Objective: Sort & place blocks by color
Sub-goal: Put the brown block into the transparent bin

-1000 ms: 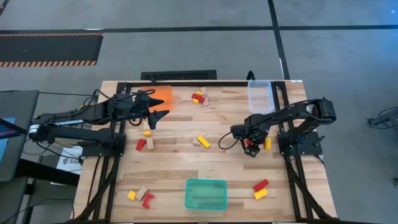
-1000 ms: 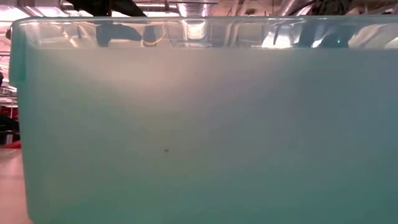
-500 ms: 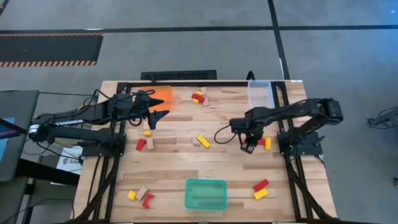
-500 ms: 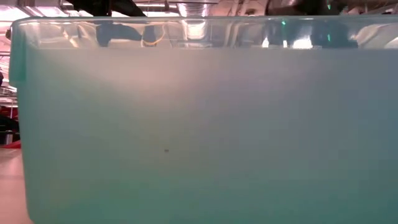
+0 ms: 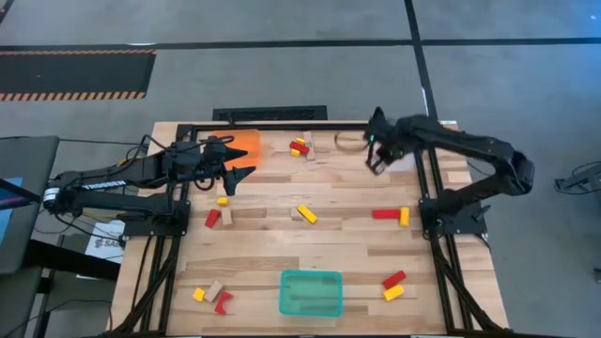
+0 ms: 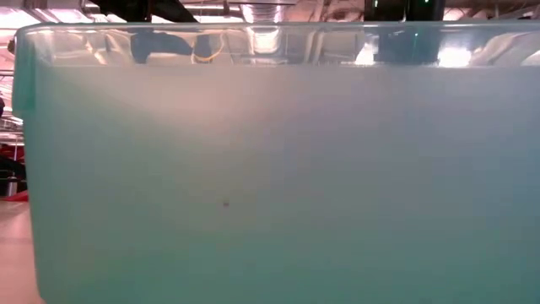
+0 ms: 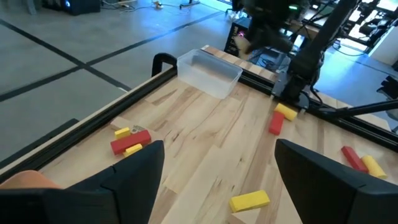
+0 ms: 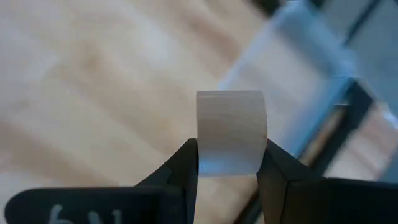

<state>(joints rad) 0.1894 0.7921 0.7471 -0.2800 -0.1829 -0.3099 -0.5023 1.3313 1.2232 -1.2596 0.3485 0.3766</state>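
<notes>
**A:** Which step is in hand? Start at the left of the high view.

**B:** The left gripper (image 5: pixel 228 172) hangs at the upper left, by the orange tray (image 5: pixel 246 145), its fingers spread wide and holding nothing; that arm waits. The blocks lie scattered over the table (image 5: pixel 338 253): a yellow one (image 5: pixel 223 200) and a red one (image 5: pixel 212 219) just below that gripper, a small mixed group (image 5: pixel 211 296) at the lower left, a red-and-yellow cluster (image 5: pixel 300 146) at top centre, a yellow block (image 5: pixel 307 214) in the middle. The teal tray (image 5: pixel 311 293) sits at bottom centre and looks empty.

**A:** And the right side?

**B:** The right gripper (image 5: pixel 377 150) is at the upper right, beside the clear tray (image 5: pixel 399 155). In its wrist view the fingers are clamped on a pale wooden block (image 8: pixel 231 132), with the clear tray blurred beyond it. So I'd judge this the carry step for a wood-coloured piece.

**A:** What does the next move call for?

**B:** Probably bringing the block over the clear tray's opening, then letting go. A red block (image 5: pixel 384 214) and a yellow block (image 5: pixel 405 217) sit just below, and another red-yellow pair (image 5: pixel 393 285) at the lower right, all unsorted.

**A:** Any writing?

**B:** White lettering runs along the left arm (image 5: pixel 99 184), too small to read, and a white mark on the right gripper's body is partly cut off. No brand can be made out.
</notes>
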